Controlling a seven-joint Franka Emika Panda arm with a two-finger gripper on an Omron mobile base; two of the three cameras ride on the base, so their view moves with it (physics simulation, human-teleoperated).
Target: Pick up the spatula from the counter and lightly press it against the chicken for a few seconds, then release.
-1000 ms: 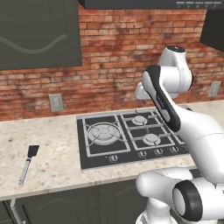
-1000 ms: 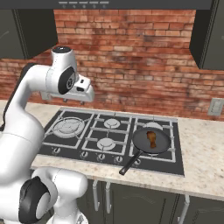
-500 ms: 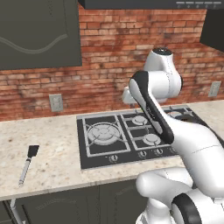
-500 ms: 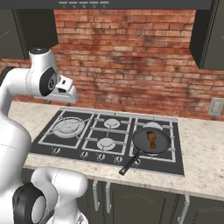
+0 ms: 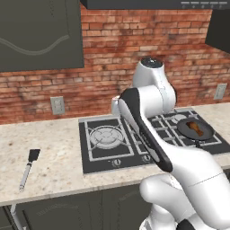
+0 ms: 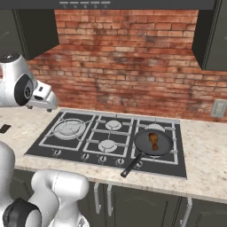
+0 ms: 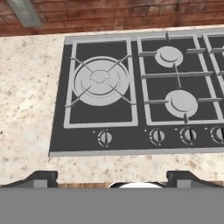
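- Left base view: finds the spatula point(image 5: 28, 170) flat on the speckled counter point(image 5: 54, 152), well to the left of the gas hob point(image 5: 103, 155), blade toward the brick wall, nothing touching it.
- Puts the frying pan point(image 5: 204, 132) on the hob's right side, well apart from the spatula, with the chicken piece point(image 5: 194, 126) lying in it.
- From the hand view: catches the gripper point(image 7: 113, 179) looking down over the hob, fingertips point(image 7: 41, 177) spread wide with nothing between them, an open and empty claw.
- Faces the large left burner point(image 7: 100, 81) and the row of control knobs point(image 7: 105, 138), not the spatula.
- On progress: nothing of the task done as yet, with no pickup, no press and no release.
- Left to do: reach left over the counter, close on the handle, lift, carry right to the pan, press lightly on the chicken for a few seconds, then let go.
- Likely step in hand: the approach toward the spatula, hardly under way.
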